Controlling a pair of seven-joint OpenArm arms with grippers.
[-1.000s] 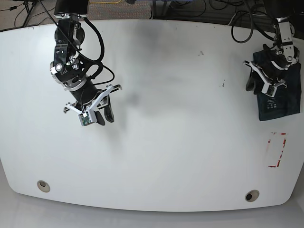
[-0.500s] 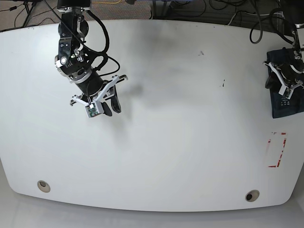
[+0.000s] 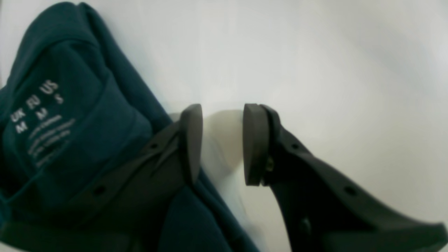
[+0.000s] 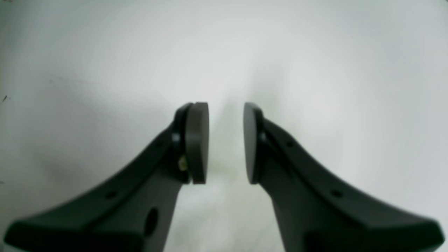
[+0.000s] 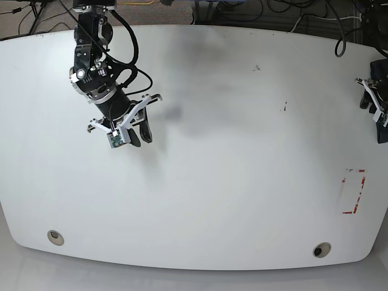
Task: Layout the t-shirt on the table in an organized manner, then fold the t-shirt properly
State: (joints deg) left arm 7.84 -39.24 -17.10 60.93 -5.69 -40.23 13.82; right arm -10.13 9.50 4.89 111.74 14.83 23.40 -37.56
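Observation:
The dark navy t-shirt [image 3: 70, 122] lies folded on the white table [image 5: 242, 182], its pale size print facing up. In the base view only a sliver of the t-shirt [image 5: 384, 132] shows at the far right edge. My left gripper [image 3: 223, 143] is open with bare table between its pads. Its left finger [image 3: 168, 164] lies over the cloth's edge. In the base view the left gripper [image 5: 367, 100] sits at the table's right edge. My right gripper [image 4: 225, 143] is open and empty above bare table. In the base view the right gripper [image 5: 140, 134] hangs over the table's back left.
A red-outlined rectangle [image 5: 353, 191] marks the table at the right. Two round grommet holes [image 5: 55, 237] [image 5: 321, 249] sit near the front edge. Small dark specks [image 5: 284, 108] dot the surface. Cables [image 5: 303, 24] lie behind the far edge.
The left gripper and the t-shirt have both shifted right, almost out of the base view. The right arm has drawn back and slightly right. Neither jaw gap has changed.

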